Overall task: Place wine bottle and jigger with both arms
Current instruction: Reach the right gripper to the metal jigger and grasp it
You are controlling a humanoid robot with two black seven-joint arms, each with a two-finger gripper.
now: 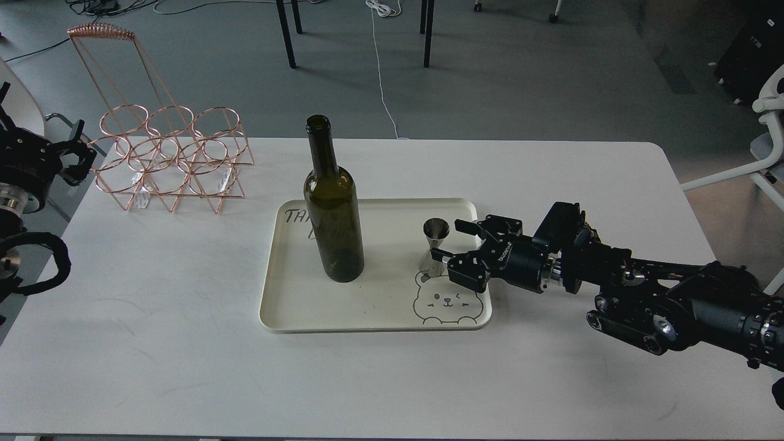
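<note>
The wine bottle (332, 220), tall and dark olive-green, stands upright on the left half of a cream tray (373, 312). The steel jigger (435, 246) stands upright on the tray's right half, above a bear drawing. My right gripper (456, 242) is open, its two fingers just right of the jigger, one above and one below its waist level, not closed on it. My left gripper (76, 153) is at the far left edge, off the table's corner, next to the wire rack; its fingers look spread and empty.
A copper wire bottle rack (168, 162) stands at the table's back left. The white table (153, 318) has bare surface at front and left. Chair and table legs stand on the floor beyond the far edge.
</note>
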